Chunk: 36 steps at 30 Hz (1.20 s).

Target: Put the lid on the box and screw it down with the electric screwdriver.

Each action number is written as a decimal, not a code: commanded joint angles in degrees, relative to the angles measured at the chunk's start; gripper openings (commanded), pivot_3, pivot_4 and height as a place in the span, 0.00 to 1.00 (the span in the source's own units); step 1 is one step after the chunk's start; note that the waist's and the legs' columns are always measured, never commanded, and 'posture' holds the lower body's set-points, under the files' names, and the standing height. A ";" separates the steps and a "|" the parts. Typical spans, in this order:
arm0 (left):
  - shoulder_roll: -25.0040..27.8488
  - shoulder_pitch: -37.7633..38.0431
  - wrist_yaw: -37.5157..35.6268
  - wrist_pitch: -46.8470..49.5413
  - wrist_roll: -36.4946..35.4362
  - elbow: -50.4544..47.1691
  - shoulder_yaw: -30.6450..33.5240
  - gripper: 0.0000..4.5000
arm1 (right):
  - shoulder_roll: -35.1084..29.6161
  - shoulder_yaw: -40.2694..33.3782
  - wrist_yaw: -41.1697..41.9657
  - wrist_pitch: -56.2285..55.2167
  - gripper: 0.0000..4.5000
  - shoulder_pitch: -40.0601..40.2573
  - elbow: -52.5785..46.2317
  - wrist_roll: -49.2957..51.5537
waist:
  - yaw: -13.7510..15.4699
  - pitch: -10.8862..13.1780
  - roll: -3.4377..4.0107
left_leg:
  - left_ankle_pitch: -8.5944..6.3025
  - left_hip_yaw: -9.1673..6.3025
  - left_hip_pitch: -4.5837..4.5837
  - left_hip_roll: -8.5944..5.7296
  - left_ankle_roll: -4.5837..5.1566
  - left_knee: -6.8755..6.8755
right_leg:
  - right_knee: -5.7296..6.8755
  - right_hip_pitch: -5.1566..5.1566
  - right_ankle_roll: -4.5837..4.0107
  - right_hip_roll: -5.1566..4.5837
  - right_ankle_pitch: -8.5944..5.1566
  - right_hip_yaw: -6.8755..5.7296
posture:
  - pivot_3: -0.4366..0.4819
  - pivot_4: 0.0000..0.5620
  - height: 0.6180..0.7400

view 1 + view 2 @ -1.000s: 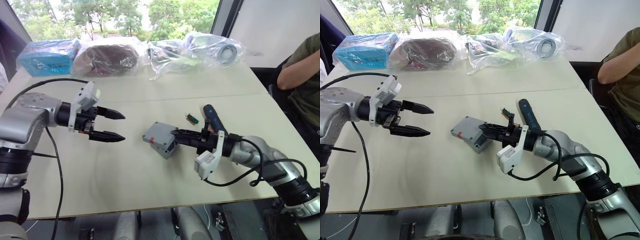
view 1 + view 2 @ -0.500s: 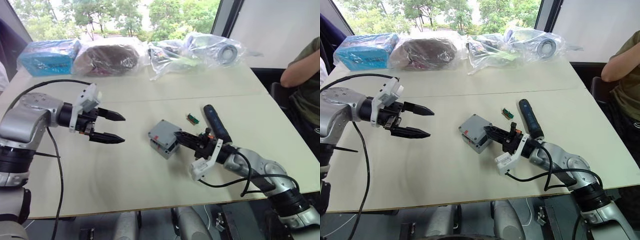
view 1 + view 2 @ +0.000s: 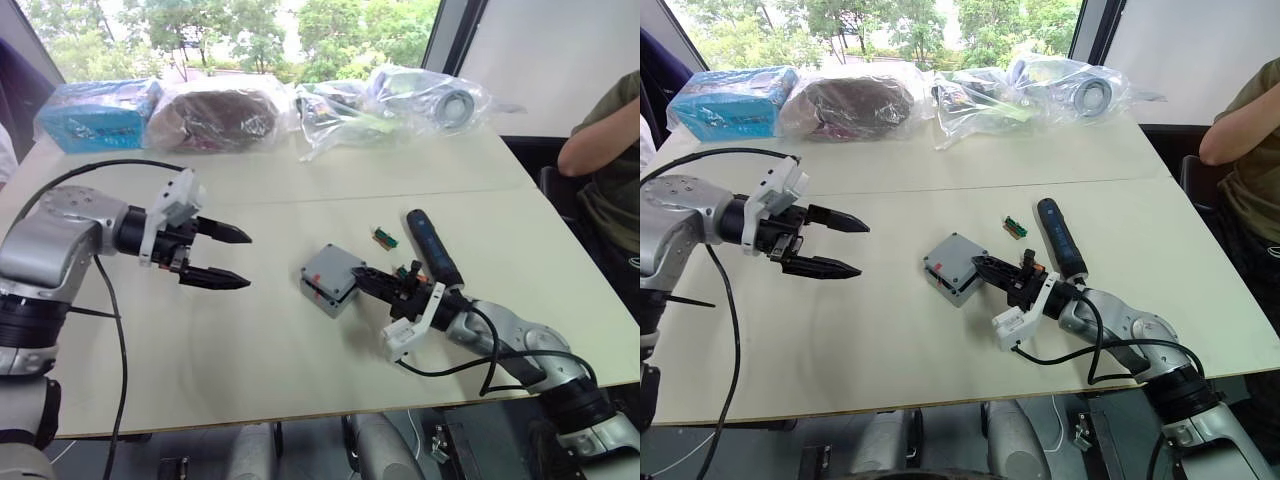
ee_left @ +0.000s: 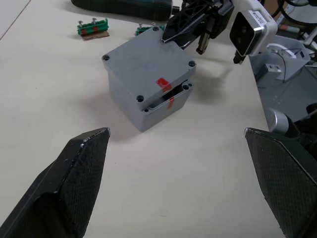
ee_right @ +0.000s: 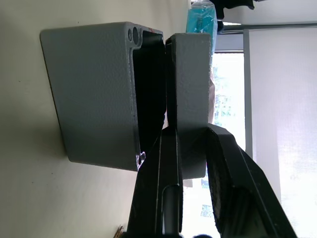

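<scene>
Your right gripper (image 3: 362, 277) is clamped on the lid (image 4: 148, 64), which sits askew on the box (image 3: 329, 281) at table centre; left gripper (image 3: 240, 257) hangs spread at its 9 o'clock, electric screwdriver (image 3: 431, 249) lies at 3 o'clock

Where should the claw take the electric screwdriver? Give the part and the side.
Take the electric screwdriver at mid-barrel, from above, closing across its width. It lies flat on the table, a long round cylinder, so its narrow sides are free there. Its near end lies close to the right claw, which is shut on the lid.
</scene>
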 commanded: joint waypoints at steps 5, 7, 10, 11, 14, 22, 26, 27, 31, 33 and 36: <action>2.46 0.35 -1.53 -2.30 0.81 0.51 1.91 0.99 | -1.07 0.22 -1.61 -2.08 0.04 0.20 0.88 0.89 | 0.01 0.00 0.00 | 0.00 0.00 0.01 0.00 0.00 0.01 | 0.01 0.01 0.01 0.00 0.00 0.00 | 0.48 0.27 1.00; 2.80 0.65 -1.82 -3.15 1.14 0.87 1.83 0.99 | -1.21 0.31 -1.88 -2.23 0.04 0.12 1.08 0.74 | 0.01 0.00 0.00 | 0.00 0.00 0.02 0.00 0.00 0.01 | 0.01 0.02 0.00 0.00 0.00 0.00 | 0.48 0.27 1.00; 2.91 0.82 -1.90 -3.95 1.56 1.51 1.76 0.99 | -1.38 0.51 -2.33 -2.38 0.04 0.06 1.77 0.26 | 0.01 0.00 0.00 | 0.00 0.00 0.03 0.00 0.00 0.02 | 0.02 0.03 0.00 0.00 0.00 0.00 | 0.48 0.27 1.00; 2.96 0.91 -1.85 -4.07 1.59 1.61 1.84 0.99 | -1.40 0.59 -2.37 -2.36 0.04 0.18 1.91 0.18 | 0.00 0.00 0.00 | 0.00 0.00 0.03 0.00 0.00 0.03 | 0.02 0.04 0.00 0.00 0.00 0.00 | 0.48 0.27 1.00; 2.95 0.97 -1.77 -4.51 1.75 1.84 1.82 0.99 | -1.37 0.88 -3.14 -2.08 0.04 0.13 2.44 -0.81 | 0.02 -0.01 -0.01 | 0.00 0.00 0.04 0.00 0.00 0.03 | 0.03 0.05 0.00 0.00 0.00 0.00 | 0.48 0.27 1.00; 2.65 0.83 -1.67 -4.85 2.15 2.06 1.91 0.99 | -0.90 1.81 -4.09 -1.38 0.04 -0.24 2.50 -2.34 | 0.03 -0.02 -0.02 | 0.00 0.00 0.11 0.00 0.00 0.05 | 0.04 0.13 0.00 0.00 0.01 0.00 | 0.48 0.27 1.00; 2.46 0.95 -1.39 -4.81 2.20 1.82 1.94 0.99 | -0.75 2.22 -4.55 -1.23 0.04 -0.67 2.51 -2.81 | 0.00 -0.02 -0.02 | 0.00 0.00 0.13 0.00 0.00 0.05 | 0.06 0.15 0.00 0.00 0.01 0.00 | 0.48 0.27 1.00; 2.39 0.97 -1.27 -4.83 2.22 1.79 1.94 0.99 | -0.69 2.29 -4.71 -1.18 0.04 -0.90 2.64 -2.86 | 0.00 -0.02 -0.02 | 0.00 0.00 0.14 0.00 0.00 0.05 | 0.08 0.15 0.00 0.00 0.01 0.00 | 0.48 0.27 1.00; 2.25 1.11 -0.92 -4.85 2.21 1.60 1.96 0.99 | -0.64 2.56 -4.93 -0.85 0.04 -1.47 2.93 -2.83 | -0.05 -0.02 -0.02 | 0.00 0.00 0.17 0.00 0.00 0.05 | 0.12 0.15 0.00 0.00 0.01 0.00 | 0.48 0.27 1.00; 2.25 1.17 -0.81 -4.89 2.19 1.53 1.93 0.99 | -0.65 2.67 -5.06 -0.70 0.04 -1.66 3.05 -2.88 | -0.11 -0.02 -0.02 | 0.00 0.00 0.17 0.00 0.00 0.05 | 0.13 0.15 0.01 0.00 0.01 0.00 | 0.48 0.27 1.00; 2.14 1.23 -0.51 -4.78 2.12 1.36 1.92 0.99 | -0.60 2.76 -5.49 -0.59 0.04 -1.82 3.09 -2.90 | -0.40 -0.02 -0.02 | 0.00 0.00 0.19 0.00 0.00 0.05 | 0.15 0.16 0.02 0.00 0.02 0.00 | 0.48 0.27 1.00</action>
